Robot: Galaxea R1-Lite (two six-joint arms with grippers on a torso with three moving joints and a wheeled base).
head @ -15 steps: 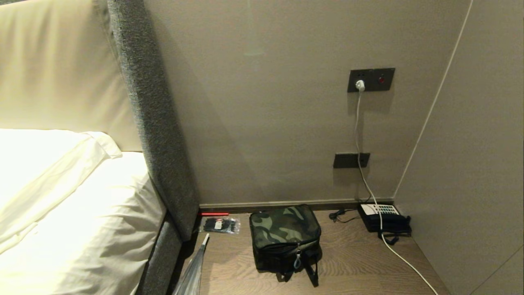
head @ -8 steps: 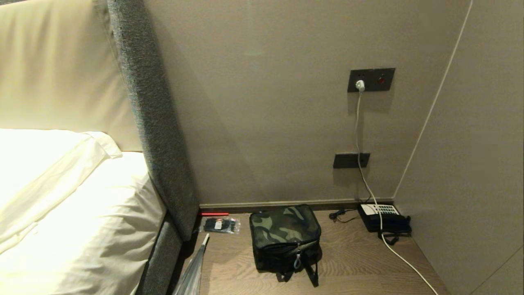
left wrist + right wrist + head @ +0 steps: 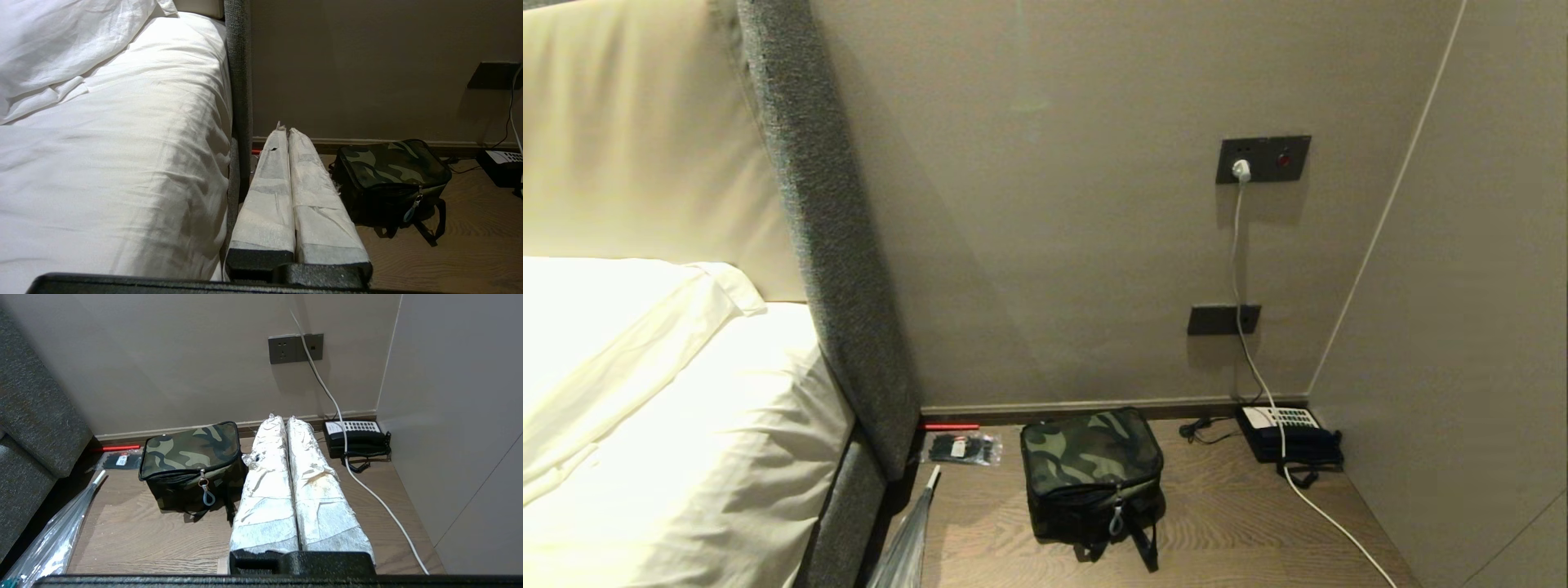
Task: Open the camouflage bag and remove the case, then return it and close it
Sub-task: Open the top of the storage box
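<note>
The camouflage bag (image 3: 1092, 474) stands zipped shut on the wooden floor near the wall, its zipper pull (image 3: 1116, 516) hanging on the near side. It also shows in both wrist views, camouflage bag (image 3: 392, 179) and camouflage bag (image 3: 192, 465). The case is hidden. Neither arm appears in the head view. My left gripper (image 3: 284, 130) hangs shut and empty between the bed and the bag. To the bag's right my right gripper (image 3: 284, 417) is shut too, holding nothing. Both sets of fingers are wrapped in white.
A bed (image 3: 670, 425) with a grey padded frame (image 3: 833, 245) fills the left. A clear packet of black ties (image 3: 961, 448) and a red stick (image 3: 949, 426) lie by the frame. A black telephone (image 3: 1286, 433) and a white cable (image 3: 1327, 523) lie right of the bag.
</note>
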